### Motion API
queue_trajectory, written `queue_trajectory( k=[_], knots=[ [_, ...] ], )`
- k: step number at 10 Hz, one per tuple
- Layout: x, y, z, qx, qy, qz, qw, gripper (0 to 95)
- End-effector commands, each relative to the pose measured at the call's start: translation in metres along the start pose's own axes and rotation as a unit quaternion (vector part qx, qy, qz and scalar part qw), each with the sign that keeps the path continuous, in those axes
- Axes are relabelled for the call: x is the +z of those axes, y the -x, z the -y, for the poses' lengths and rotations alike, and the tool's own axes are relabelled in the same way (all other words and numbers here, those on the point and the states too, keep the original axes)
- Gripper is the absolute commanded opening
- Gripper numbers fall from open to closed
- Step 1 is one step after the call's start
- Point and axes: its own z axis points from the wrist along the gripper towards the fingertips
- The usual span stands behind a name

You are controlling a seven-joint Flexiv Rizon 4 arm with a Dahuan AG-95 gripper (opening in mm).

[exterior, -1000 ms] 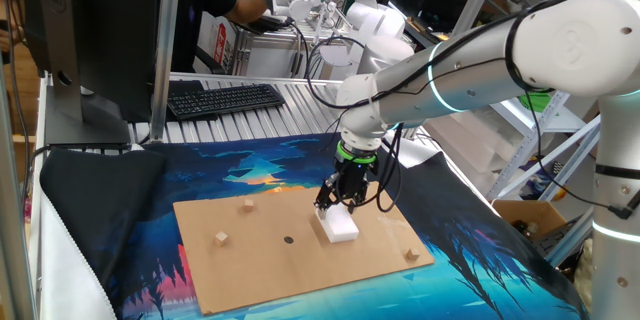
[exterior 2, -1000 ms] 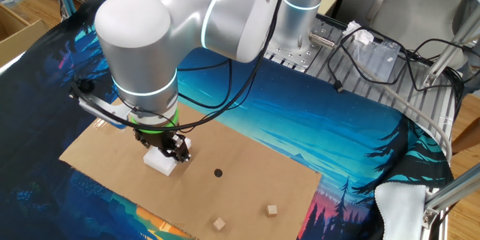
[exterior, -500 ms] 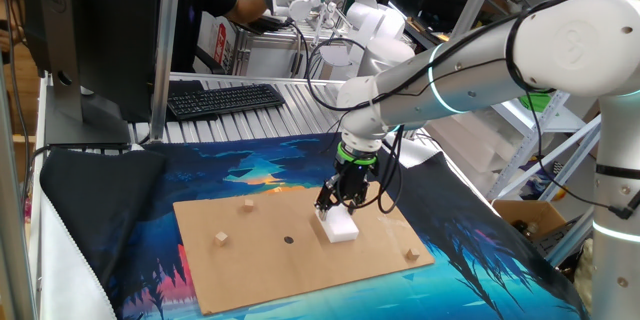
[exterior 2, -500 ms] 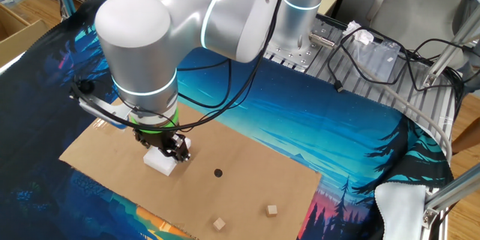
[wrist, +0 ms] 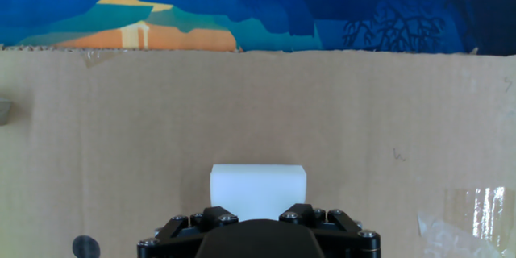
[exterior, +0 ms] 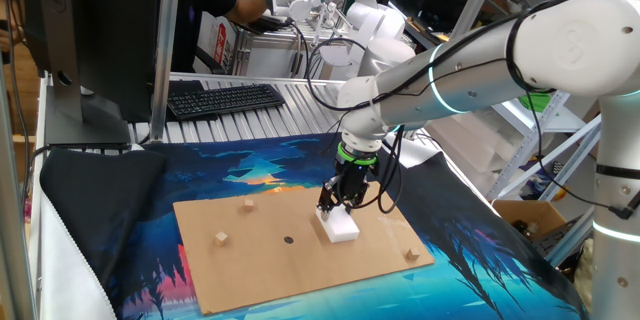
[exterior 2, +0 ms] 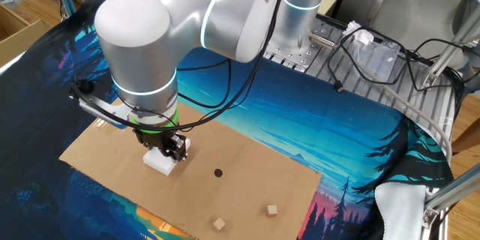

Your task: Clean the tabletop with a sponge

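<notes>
Tool [exterior: 336, 209]: you're seeing it sitting right over the sponge [exterior: 340, 226]; I cannot tell its opening or grip.
Sponge: resting mid-tabletop [exterior: 260, 270], centre frame.

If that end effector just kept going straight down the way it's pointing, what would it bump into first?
The end effector points down at the sponge, which sits on the tabletop. It would meet the sponge first; they look already touching, though the contact itself is hidden.
</notes>
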Motion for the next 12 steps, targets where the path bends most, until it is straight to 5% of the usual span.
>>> queue_trajectory(
  k=[1, 12],
  knots=[
    [-0.001, 0.001, 0.002, -0.002, 0.001, -0.001, 1.0000, 57.0],
    [-0.007, 0.002, 0.021, -0.026, -0.002, 0.004, 0.9997, 57.0]
  ],
)
